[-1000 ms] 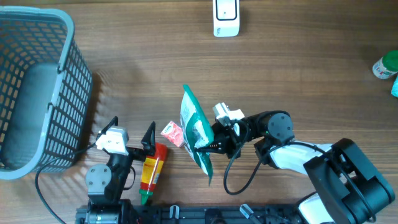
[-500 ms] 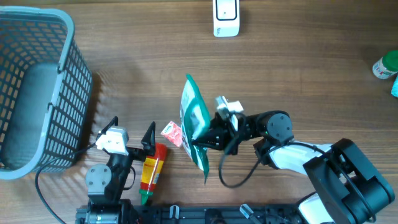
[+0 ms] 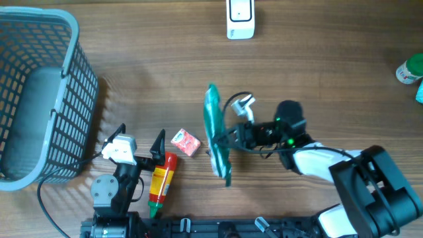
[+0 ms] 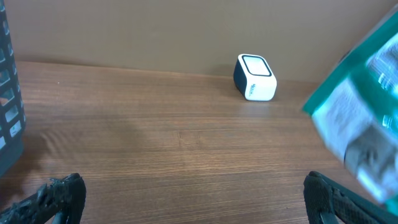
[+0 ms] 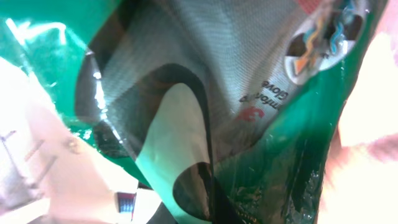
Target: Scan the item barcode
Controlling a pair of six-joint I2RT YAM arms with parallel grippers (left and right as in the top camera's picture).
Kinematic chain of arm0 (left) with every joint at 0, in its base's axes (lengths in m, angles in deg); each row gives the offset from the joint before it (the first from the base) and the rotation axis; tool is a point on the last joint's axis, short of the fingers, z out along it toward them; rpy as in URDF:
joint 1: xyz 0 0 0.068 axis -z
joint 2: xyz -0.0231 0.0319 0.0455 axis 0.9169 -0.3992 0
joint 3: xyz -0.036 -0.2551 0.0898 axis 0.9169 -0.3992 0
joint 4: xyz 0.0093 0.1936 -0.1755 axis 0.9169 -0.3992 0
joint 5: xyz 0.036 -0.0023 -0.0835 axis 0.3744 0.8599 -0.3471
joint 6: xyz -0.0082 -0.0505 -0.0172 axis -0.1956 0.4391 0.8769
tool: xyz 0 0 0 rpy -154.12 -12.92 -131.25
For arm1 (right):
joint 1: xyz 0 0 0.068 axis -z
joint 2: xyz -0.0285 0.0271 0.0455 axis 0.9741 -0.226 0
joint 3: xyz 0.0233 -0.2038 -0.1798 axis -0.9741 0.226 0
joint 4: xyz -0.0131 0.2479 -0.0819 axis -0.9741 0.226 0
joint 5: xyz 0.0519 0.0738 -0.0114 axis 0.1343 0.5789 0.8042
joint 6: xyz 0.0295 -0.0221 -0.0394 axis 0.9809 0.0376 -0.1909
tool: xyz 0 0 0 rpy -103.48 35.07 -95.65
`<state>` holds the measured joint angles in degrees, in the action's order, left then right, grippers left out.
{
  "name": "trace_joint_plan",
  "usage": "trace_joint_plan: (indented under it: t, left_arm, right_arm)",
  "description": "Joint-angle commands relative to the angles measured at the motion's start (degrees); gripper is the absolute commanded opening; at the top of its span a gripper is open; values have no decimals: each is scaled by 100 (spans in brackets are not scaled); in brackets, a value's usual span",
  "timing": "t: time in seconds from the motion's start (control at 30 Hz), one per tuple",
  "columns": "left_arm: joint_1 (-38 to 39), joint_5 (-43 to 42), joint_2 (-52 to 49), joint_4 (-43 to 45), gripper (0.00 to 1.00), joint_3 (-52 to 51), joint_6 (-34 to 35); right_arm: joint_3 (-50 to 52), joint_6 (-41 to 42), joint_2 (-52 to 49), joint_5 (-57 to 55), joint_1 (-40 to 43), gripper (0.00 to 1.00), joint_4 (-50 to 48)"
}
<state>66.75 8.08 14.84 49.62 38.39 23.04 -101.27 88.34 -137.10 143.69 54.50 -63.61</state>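
A green pouch (image 3: 217, 135) hangs above the table, edge-on to the overhead camera, with my right gripper (image 3: 229, 140) shut on it from the right. In the right wrist view the pouch (image 5: 205, 112) fills the picture and hides the fingers. The white scanner (image 3: 240, 18) stands at the far edge of the table, well beyond the pouch. The left wrist view shows the scanner (image 4: 255, 77) ahead and the pouch's printed face (image 4: 364, 118) at the right edge. My left gripper (image 3: 139, 140) stands open near the front edge, its fingertips (image 4: 62, 196) wide apart with nothing between them.
A grey mesh basket (image 3: 39, 92) stands at the left. A red and yellow bottle (image 3: 160, 182) lies beside the left gripper, and a small red packet (image 3: 186, 142) lies left of the pouch. A green-capped bottle (image 3: 410, 69) sits at the right edge.
My right gripper has carried the pouch a little toward the scanner, turning it more edge-on to the overhead camera. The left arm has not moved.
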Motion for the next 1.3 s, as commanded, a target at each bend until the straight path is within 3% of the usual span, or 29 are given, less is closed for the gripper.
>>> trace_joint_plan:
  t: [0.0, 0.17, 0.37, 0.53, 0.7, 0.77, 0.9, 0.97, 1.1, 1.27]
  left_arm:
    - [22, 57, 9, -44, 100, -9, -114]
    - [22, 57, 9, -42, 100, -9, -114]
    - [22, 57, 9, -42, 100, -9, -114]
    - [22, 57, 9, -44, 100, -9, -114]
    - [22, 57, 9, -42, 100, -9, -114]
    - [22, 57, 9, -42, 100, -9, -114]
    - [22, 57, 9, -44, 100, -9, -114]
    - [22, 57, 9, -42, 100, -9, -114]
    - [22, 57, 9, -44, 100, -9, -114]
    - [22, 57, 9, -44, 100, -9, -114]
  right_arm:
    - [-26, 232, 87, 428, 398, 5, -859]
    - [-28, 575, 245, 1104, 437, 5, -1436]
    - [-31, -433, 247, 901, 844, 4, -1298]
    - [-118, -2634, 249, -280, 1585, 5, 1434]
    - [-546, -4905, 573, -1569, 1840, 5, 5066]
    - [-1051, -5523, 1058, -2122, 1843, 5, 6660]
    - [-2144, -5908, 1961, -3373, 1786, 5, 8719]
    - [-2586, -5873, 2264, -4144, 1674, 5, 9315]
    - [-2791, -5464, 2354, -5893, 1394, 5, 9506]
    - [-2833, -5366, 1556, -6216, 1025, 5, 9082]
